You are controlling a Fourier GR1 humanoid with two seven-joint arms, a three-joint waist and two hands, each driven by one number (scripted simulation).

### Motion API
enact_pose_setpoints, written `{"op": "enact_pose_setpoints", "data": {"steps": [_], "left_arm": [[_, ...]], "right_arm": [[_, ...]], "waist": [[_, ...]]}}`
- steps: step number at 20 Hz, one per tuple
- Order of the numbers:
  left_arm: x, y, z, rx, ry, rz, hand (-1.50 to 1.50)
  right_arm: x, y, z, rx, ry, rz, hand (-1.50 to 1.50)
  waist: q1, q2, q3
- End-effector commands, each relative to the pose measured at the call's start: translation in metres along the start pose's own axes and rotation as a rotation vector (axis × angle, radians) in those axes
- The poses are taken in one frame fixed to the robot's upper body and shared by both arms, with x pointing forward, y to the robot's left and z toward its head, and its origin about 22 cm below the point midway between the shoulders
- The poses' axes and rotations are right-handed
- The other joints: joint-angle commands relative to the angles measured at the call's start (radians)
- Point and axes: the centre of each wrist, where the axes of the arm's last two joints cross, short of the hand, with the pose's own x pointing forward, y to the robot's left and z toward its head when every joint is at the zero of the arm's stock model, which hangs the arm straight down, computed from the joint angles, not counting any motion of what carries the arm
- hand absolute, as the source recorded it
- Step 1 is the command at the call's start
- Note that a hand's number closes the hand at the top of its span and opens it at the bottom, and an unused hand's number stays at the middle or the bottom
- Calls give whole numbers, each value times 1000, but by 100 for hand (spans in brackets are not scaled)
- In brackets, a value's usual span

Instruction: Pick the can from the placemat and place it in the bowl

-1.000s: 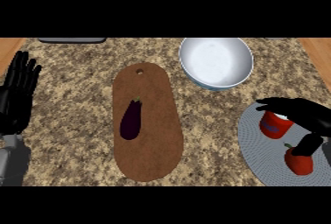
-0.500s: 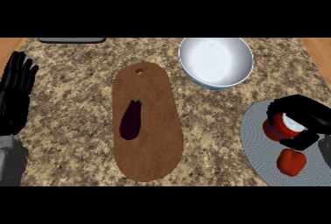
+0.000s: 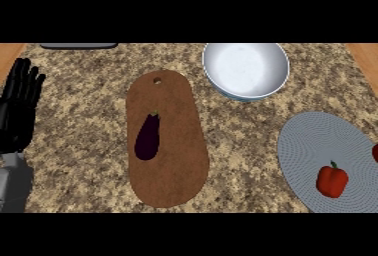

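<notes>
Speckled granite counter (image 3: pixel 88 165) carries a brown cutting board (image 3: pixel 171 160).

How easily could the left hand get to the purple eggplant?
Probably yes, quite easily. The left hand rests open at the left edge of the counter, and only bare counter lies between it and the eggplant on the cutting board.

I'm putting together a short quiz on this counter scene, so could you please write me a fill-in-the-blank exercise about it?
1. The dark eggplant lies on the brown ____.
2. The red pepper sits on the grey ____.
3. The white bowl holds ____.
4. The open hand resting at the view's left edge is the robot's ____ one.

Missing words: cutting board; placemat; nothing; left.
</notes>
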Motion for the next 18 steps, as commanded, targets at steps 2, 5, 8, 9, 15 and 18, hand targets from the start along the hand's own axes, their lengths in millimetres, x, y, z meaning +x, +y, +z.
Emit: {"op": "enact_pose_setpoints", "data": {"steps": [2, 5, 8, 9, 15, 18], "left_arm": [[4, -8, 1, -14, -17, -4, 0], [3, 3, -2, -19, -6, 4, 0], [1, -9, -1, -9, 3, 1, 0], [4, 2, -9, 1, 2, 2, 0], [8, 7, -1, -1, 4, -20, 0], [12, -7, 10, -4, 6, 2, 0]], "right_arm": [[-55, -43, 39, -117, 308, -42, 150], [-61, -62, 42, -237, 350, -37, 150], [-69, -89, 56, -312, 323, -48, 150], [-55, -97, 46, -314, 271, -57, 150], [-37, -164, 65, -465, 38, -116, 150], [-14, -157, 43, -502, -31, -200, 150]], "waist": [[29, 1, 2], [30, -1, 1], [20, -4, 0], [9, -8, -1], [6, -15, -2], [7, -16, -2]]}}
